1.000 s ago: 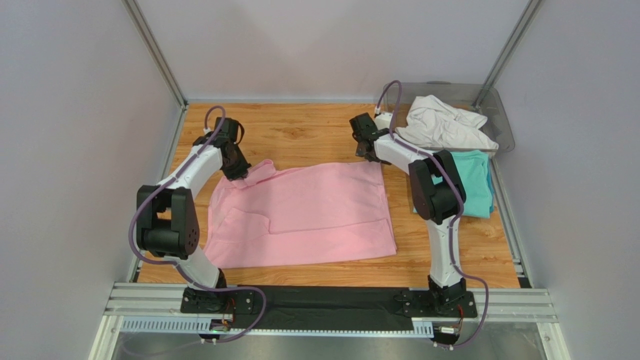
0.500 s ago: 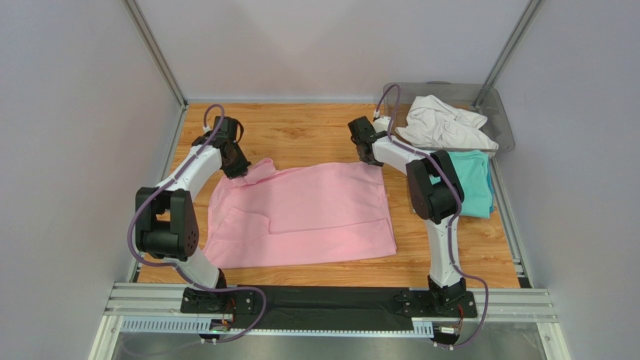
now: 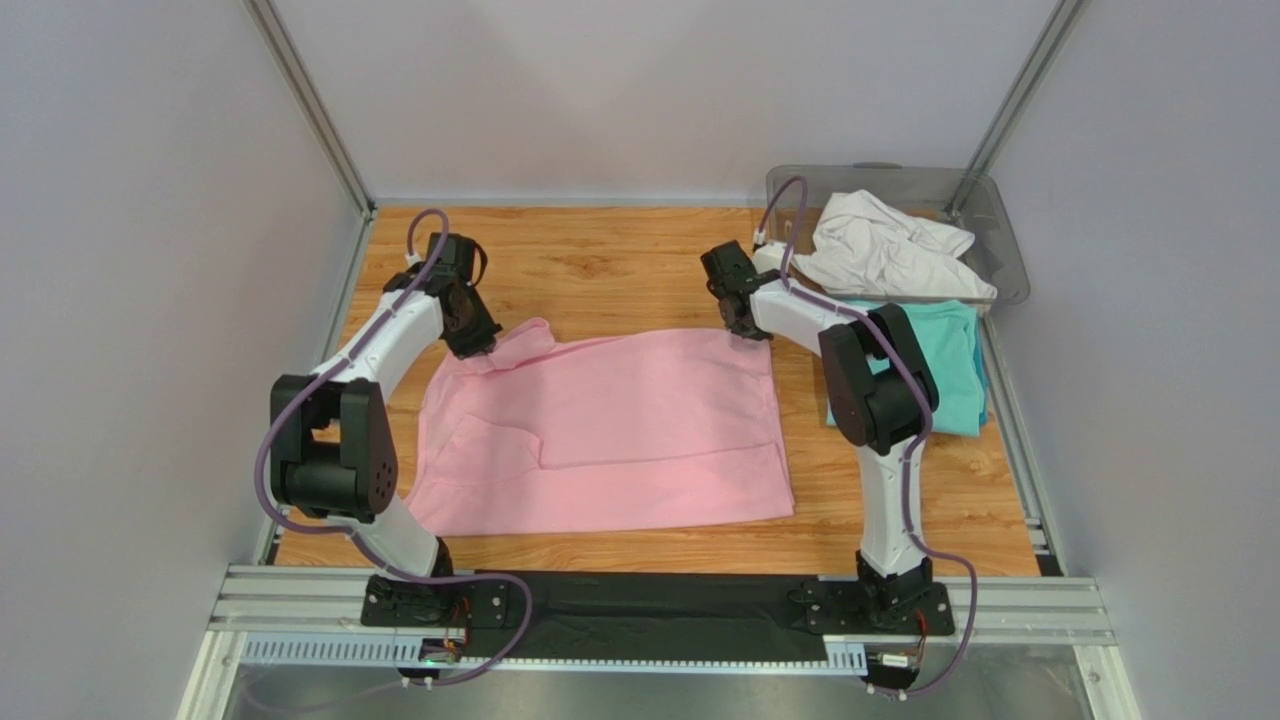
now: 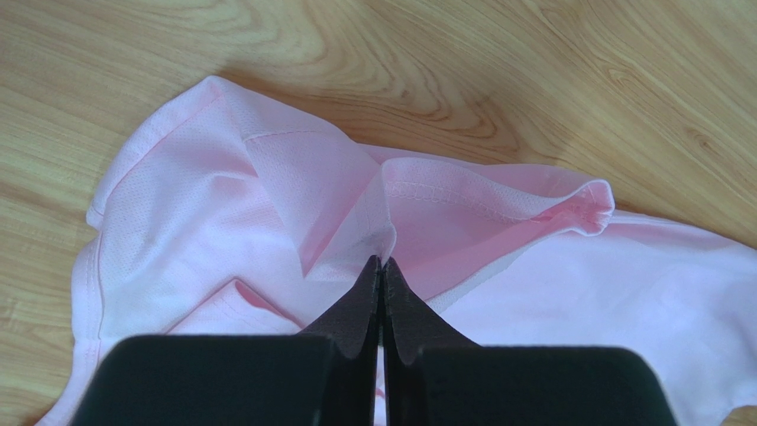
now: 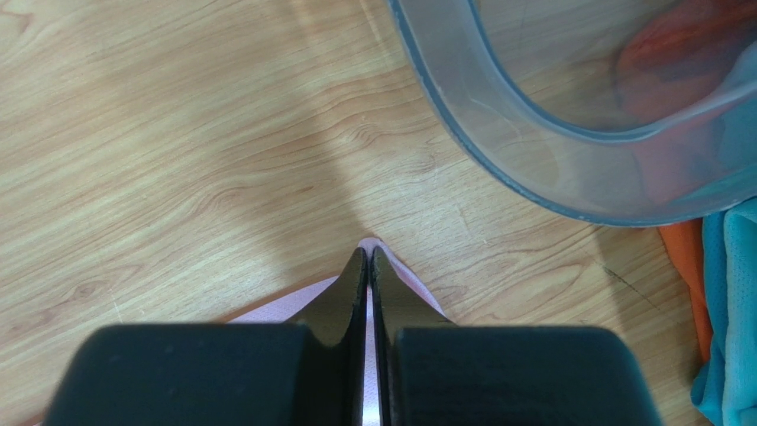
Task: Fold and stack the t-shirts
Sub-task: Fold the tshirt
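The light pink t-shirt (image 3: 601, 435) lies spread across the middle of the wooden table. My left gripper (image 3: 478, 339) is shut on its far left corner, pinching a bunched fold of pink cloth (image 4: 338, 195) between the fingertips (image 4: 369, 280). At the far right corner my right gripper (image 3: 747, 323) is shut on the pink hem (image 5: 404, 275), the cloth caught between the closed jaws. A teal t-shirt (image 3: 950, 368) lies folded at the right edge. The white t-shirt (image 3: 887, 248) is crumpled in the bin.
A clear grey plastic bin (image 3: 1010, 240) stands in the far right corner; its curved rim (image 5: 498, 160) is just beyond my right gripper. Bare wood (image 3: 601, 270) stretches behind the pink shirt. Grey walls close in on three sides.
My right gripper has closed on the pink shirt's far right corner after being open a second ago. The left gripper has kept its grip and barely moved.
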### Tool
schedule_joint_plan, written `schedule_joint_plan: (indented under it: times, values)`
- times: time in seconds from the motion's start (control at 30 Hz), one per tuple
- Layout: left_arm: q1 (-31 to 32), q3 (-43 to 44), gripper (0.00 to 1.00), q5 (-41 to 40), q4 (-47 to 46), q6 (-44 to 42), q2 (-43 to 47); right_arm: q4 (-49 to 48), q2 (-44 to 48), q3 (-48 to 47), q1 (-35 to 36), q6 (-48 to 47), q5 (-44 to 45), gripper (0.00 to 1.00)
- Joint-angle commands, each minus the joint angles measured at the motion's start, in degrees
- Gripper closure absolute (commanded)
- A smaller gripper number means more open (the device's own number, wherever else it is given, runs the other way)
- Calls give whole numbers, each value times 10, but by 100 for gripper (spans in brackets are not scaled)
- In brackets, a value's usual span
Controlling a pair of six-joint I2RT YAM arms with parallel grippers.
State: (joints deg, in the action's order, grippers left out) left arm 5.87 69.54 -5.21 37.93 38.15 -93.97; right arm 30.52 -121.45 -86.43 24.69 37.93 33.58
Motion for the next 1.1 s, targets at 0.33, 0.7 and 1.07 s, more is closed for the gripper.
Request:
schedule_joint_plan:
  times: [0.33, 0.7, 1.07]
  values:
    - [1, -22, 100, -2, 15, 12, 86, -49, 153, 93, 44, -62, 42, 100]
    - [0, -134, 100, 3, 18, 23, 210, -57, 267, 226, 108, -55, 83, 100]
    - [0, -225, 100, -37, 44, 45, 348, -35, 393, 332, 120, -22, 91, 100]
